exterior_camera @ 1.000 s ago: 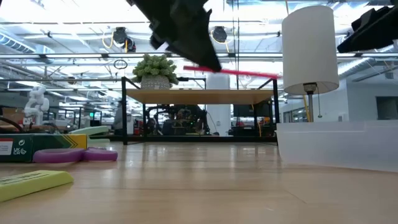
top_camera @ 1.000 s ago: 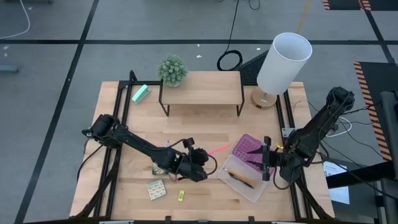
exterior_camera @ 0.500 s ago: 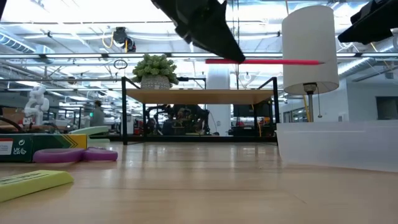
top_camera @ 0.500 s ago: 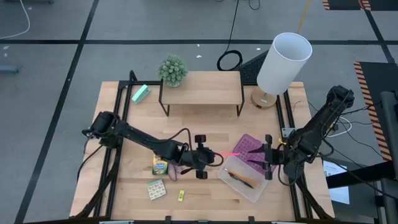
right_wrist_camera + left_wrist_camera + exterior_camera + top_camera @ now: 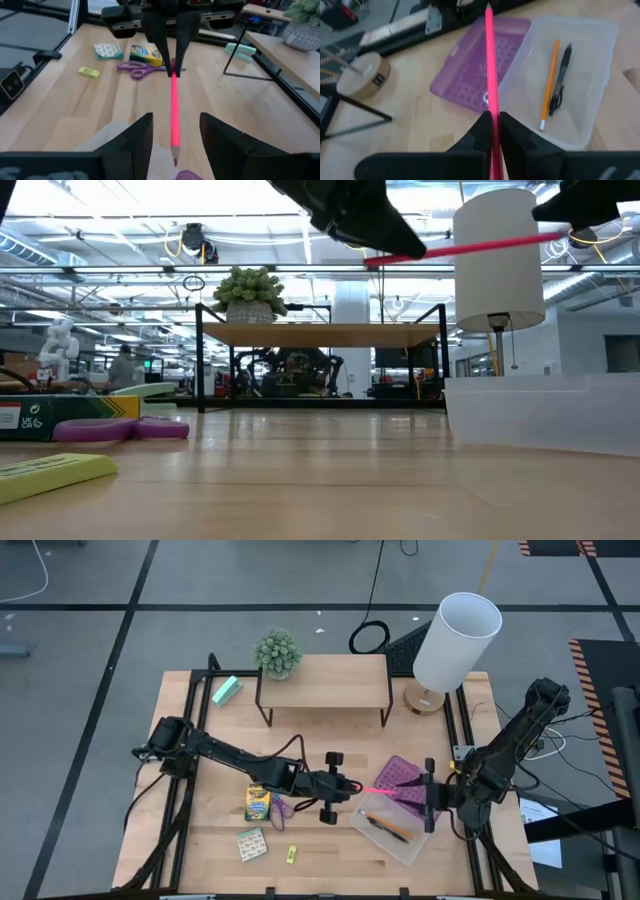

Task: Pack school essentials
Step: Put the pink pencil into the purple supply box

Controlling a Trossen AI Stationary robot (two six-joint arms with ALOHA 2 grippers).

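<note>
My left hand clamped the pink pencil, its tip between my right hand's spread fingers above the clear box — I judged closing gently before letting go wisest.

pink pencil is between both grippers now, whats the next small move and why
Probably the right gripper should close on the pink pencil. Its fingers stand open either side of the pencil's tip, while the left gripper grips the other end above the table, next to the clear box. That looks like a handover.
</note>
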